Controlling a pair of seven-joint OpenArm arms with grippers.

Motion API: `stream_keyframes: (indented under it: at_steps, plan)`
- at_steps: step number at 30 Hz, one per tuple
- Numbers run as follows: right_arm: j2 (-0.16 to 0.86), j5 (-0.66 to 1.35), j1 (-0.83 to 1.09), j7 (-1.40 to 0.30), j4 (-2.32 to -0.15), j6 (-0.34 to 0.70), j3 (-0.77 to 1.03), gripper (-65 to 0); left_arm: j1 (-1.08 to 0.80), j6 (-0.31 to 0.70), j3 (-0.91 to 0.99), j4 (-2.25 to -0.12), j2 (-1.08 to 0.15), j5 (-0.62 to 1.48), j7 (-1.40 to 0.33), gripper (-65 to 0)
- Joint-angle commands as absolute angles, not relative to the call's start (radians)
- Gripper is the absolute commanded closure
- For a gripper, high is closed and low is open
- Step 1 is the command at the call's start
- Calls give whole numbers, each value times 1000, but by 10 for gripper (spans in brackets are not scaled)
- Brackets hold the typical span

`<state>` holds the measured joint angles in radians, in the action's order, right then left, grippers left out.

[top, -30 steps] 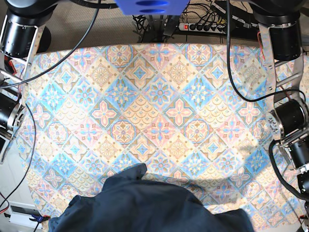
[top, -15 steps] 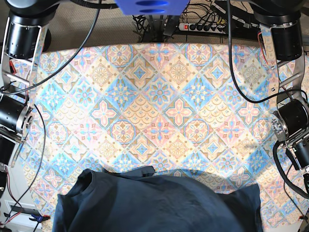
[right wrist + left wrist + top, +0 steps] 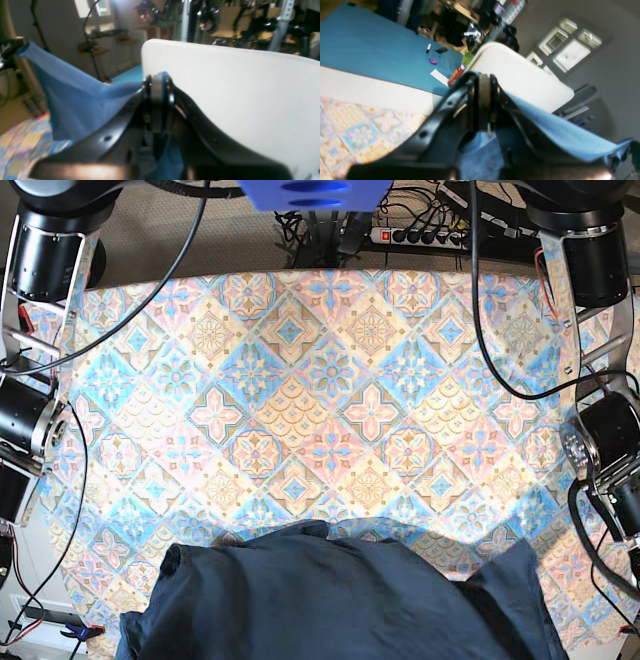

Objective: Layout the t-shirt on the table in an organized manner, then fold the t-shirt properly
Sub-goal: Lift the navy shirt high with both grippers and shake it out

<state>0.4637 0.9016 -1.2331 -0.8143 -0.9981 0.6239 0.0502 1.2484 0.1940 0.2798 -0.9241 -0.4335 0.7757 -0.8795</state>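
Across tiled table (image 3: 330, 380): rumpled navy t-shirt (image 3: 340, 600) stretched side to side, pinched by left gripper (image 3: 485, 105) and right gripper (image 3: 157, 105).

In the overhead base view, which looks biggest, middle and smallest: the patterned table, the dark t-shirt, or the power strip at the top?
1. Table, filling most of the view.
2. T-shirt, though its lower part is cut off by the frame edge.
3. Power strip, smallest by far, and also farther from the camera.

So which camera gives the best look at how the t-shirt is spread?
The base view: the t-shirt shows as a broad navy shape at the near edge of the table. The left wrist and right wrist views show stretched fabric pinched in each gripper's closed jaws.
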Motion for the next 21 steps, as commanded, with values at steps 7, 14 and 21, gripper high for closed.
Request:
stream_keyframes:
  at_steps: [7,14,21]
  plan:
    - [472,903,-1287,-710,-1004,619,58,0,1309,189,282,-868,-438,789,-837,-1]
    - [478,987,-1287,-753,-1032,622,105,0,1309,196,283,-915,-486,845,-901,0]
    - [524,1118,-1018,-915,-1181,622,114,0,1012,196,285,-1116,-587,932,-1041,0]
